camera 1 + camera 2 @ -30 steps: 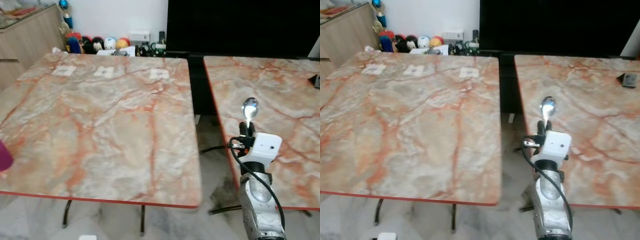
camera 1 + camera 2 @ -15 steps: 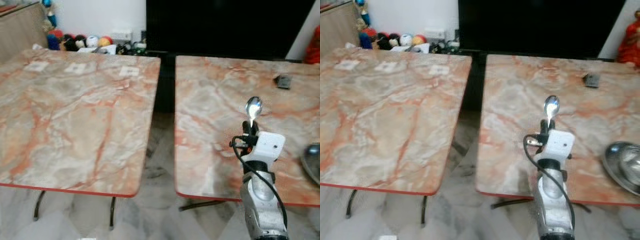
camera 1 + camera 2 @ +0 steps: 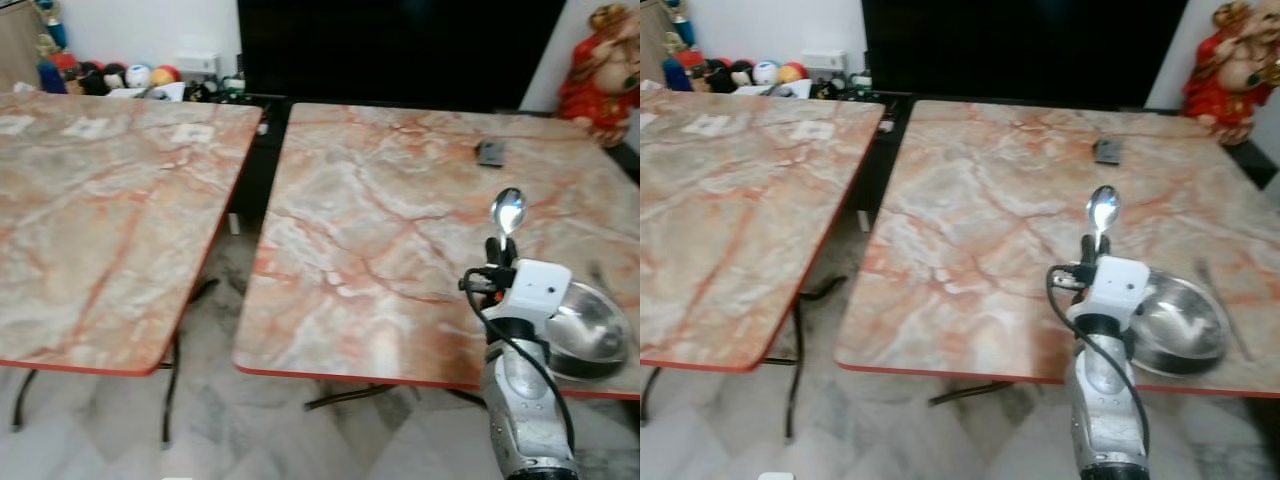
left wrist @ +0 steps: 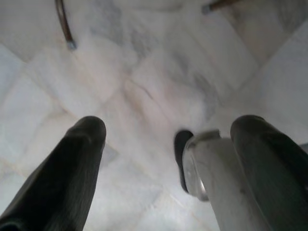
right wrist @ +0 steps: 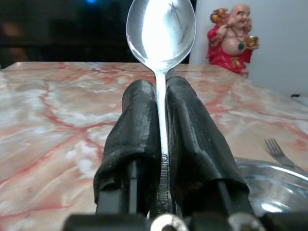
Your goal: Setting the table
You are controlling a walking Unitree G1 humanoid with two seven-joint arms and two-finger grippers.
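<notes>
Spoon (image 5: 161,33) standing upright, bowl up, handle clamped betw. the two black fingers (image 5: 137,139) of the right tool (image 3: 499,252). Tool is holding it above the near right part of the right table (image 3: 380,230), marble-look top w/ red edge.

Steel bowl (image 3: 1180,325) sitting on that table just right of the tool, near the front edge. Fork (image 3: 1222,305) lying beside the bowl's right side, tines pointing away from robot; can't tell if touching. Small dark object (image 3: 490,153) lying further back on same table. Red figurine (image 3: 600,60) standing off the table's far right corner.

Second table (image 3: 90,210) to the left, gap betw. the two; three white cards (image 3: 85,128) on its far part. Toys (image 3: 140,76) lined up against the back wall.

Left tool (image 4: 168,144) hanging low over white marble floor (image 4: 144,96), fingers spread apart, gripping nothing.
</notes>
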